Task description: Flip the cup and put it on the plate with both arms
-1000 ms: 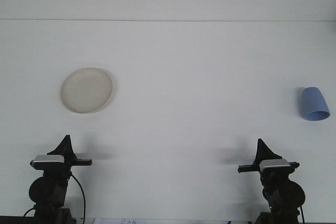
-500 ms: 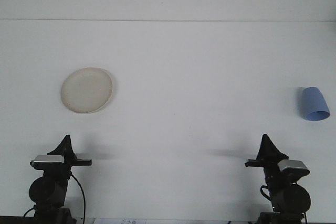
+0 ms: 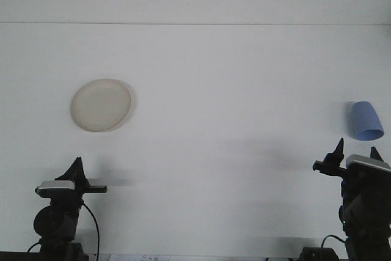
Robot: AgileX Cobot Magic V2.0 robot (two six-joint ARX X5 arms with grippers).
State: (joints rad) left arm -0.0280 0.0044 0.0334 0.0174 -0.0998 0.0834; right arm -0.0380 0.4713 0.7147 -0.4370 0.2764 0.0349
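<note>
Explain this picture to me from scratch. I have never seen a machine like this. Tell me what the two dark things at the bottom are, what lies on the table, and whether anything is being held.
There is only one picture of this moment. It comes from a camera that looks forward over a white table, the way the robot faces.

The two dark shapes at the bottom are the ends of the robot's two arms. Each ends in a pincer for grasping. The left pincer sits low on the left. The right pincer is near the right edge, with its two fingers apart.

Two things lie on the table. A round, pale plate is on the left, beyond the left pincer. A blue cup is on the far right, lying tilted with its open mouth toward the camera, just beyond the right pincer.

Nothing is held: both pincers are empty, and the cup is untouched.
</note>
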